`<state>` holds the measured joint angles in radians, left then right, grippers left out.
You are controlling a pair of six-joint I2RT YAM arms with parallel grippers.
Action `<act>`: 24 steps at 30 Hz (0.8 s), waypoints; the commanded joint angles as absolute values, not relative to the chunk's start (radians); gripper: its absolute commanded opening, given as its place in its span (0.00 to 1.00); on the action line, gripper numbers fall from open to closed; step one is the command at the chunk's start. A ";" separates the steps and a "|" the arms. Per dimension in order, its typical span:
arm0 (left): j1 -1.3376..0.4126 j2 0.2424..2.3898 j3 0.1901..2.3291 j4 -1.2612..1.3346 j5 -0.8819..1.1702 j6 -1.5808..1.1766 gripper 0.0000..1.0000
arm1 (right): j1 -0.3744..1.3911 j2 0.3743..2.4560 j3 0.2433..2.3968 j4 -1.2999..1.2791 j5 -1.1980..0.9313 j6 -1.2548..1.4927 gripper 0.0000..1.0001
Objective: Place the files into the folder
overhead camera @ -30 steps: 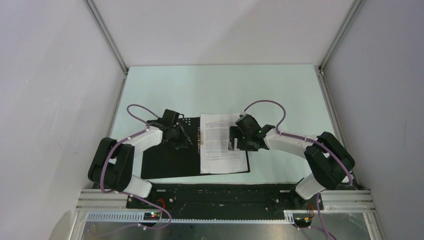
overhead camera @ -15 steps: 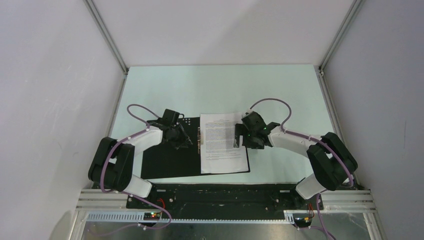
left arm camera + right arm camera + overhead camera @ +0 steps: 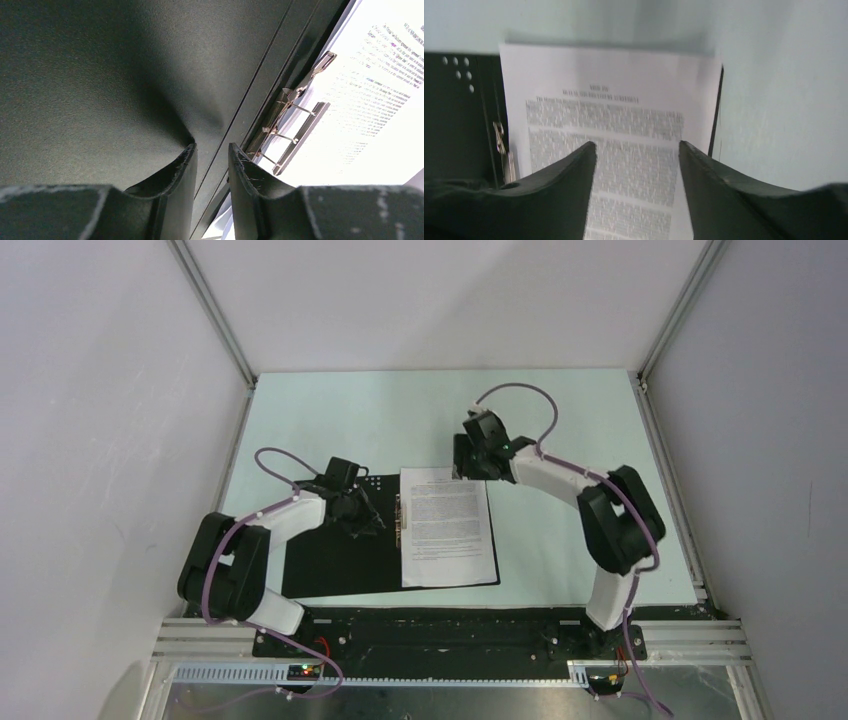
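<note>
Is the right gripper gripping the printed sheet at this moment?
No. In the right wrist view the right gripper hovers above the printed sheet, fingers wide apart with nothing between them.

Both arms (image 3: 290, 515) white with black joints (image 3: 232, 570), purple cables (image 3: 516, 386), scuffed black gripper fingers (image 3: 182, 180)

The folder (image 3: 340, 560) showed a black inside, matt and finely grained, with straight pressed creases near its spine. At 3 o'clock from the left gripper (image 3: 211, 150), the clip (image 3: 292, 127) was bare metal, bright and glossy along its thin wires. The sheet (image 3: 447, 525) was smooth white paper, matt, covered in dense black print. The desk (image 3: 400, 420) looked pale green, smooth and dull. The gripper's fingers (image 3: 182, 167) were matt black plastic, scuffed whitish along their edges.
</note>
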<state>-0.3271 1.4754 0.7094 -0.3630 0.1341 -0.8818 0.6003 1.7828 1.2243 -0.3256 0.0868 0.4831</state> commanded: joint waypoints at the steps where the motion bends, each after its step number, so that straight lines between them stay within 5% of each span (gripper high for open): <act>1: -0.320 1.502 0.728 -0.371 0.107 -0.862 0.36 | 0.578 1.936 1.390 -0.314 0.132 0.413 0.55; 5: -0.319 1.508 0.736 -0.370 0.109 -0.869 0.36 | 0.588 2.066 1.542 -0.350 0.135 0.385 0.41; 24: -0.318 1.510 0.733 -0.371 0.112 -0.876 0.35 | 0.648 2.335 1.874 -0.463 0.129 0.327 0.40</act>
